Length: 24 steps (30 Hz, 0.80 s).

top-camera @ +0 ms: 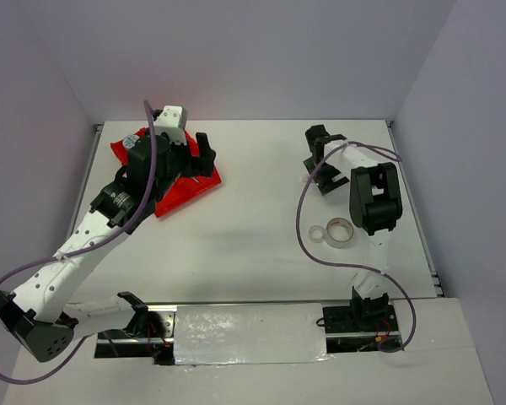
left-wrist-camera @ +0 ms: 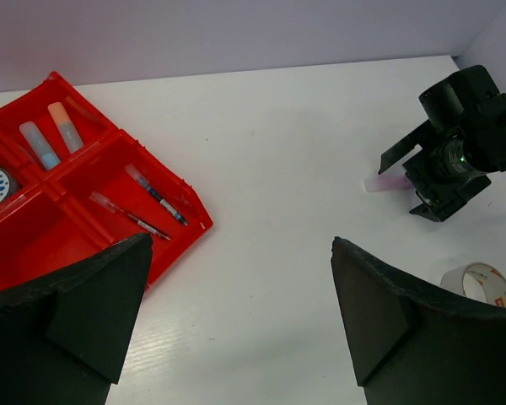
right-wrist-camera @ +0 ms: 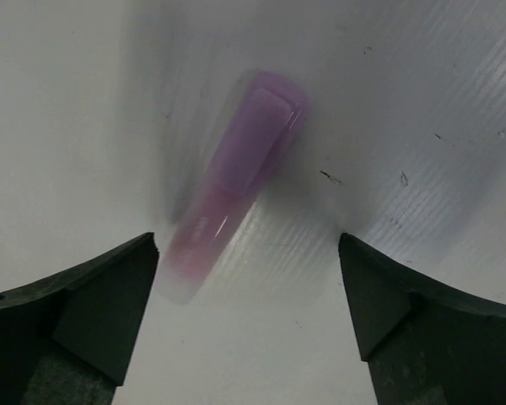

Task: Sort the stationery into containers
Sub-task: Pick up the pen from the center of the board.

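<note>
Right tool (right-wrist-camera: 246, 253) pointing down, spread wide, over pink stick (right-wrist-camera: 236, 181)

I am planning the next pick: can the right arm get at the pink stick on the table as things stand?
Probably yes. The right gripper hangs open just above the pink stick, which lies flat on the table in line with the gap between the fingers. Nothing covers it or lies against it.
</note>
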Each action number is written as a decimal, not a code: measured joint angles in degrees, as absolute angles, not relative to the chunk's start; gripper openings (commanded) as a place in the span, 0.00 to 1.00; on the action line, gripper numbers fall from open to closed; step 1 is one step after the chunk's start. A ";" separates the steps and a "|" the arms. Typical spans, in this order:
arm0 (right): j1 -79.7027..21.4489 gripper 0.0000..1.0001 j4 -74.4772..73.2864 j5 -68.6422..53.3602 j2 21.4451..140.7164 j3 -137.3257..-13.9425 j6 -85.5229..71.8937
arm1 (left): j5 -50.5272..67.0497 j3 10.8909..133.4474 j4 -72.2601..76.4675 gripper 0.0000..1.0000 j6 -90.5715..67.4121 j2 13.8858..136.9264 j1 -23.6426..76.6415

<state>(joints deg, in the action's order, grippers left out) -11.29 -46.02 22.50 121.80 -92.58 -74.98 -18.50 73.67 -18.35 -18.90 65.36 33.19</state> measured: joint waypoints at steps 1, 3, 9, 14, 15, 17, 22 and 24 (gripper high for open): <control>-10.94 0.91 -46.44 22.20 122.08 -93.19 -75.13 | -18.52 73.67 -18.50 0.99 -18.87 65.04 33.32; -9.98 0.90 -46.98 21.65 122.80 -95.13 -75.35 | -18.37 73.76 -18.00 0.99 -18.87 64.84 33.87; -6.13 0.77 -49.76 18.44 126.63 -102.69 -73.06 | -15.27 73.76 -17.30 0.99 -19.42 68.03 34.50; -4.10 0.73 -55.51 16.75 133.40 -112.20 -70.26 | -13.76 73.71 -17.54 0.99 -19.62 69.49 34.57; -3.97 0.72 -57.10 16.40 134.34 -113.78 -69.58 | -13.54 73.73 -17.45 0.99 -19.62 69.43 34.57; -3.84 0.66 -59.33 15.62 135.37 -116.01 -68.29 | -13.17 73.73 -17.45 0.99 -19.62 69.36 34.54; -3.07 0.34 -62.94 11.66 137.64 -119.55 -62.43 | -12.93 73.73 -17.58 0.99 -19.62 68.77 34.57; -2.72 0.18 -65.49 9.45 140.29 -124.11 -58.72 | -12.84 73.73 -17.56 0.99 -19.62 68.47 34.57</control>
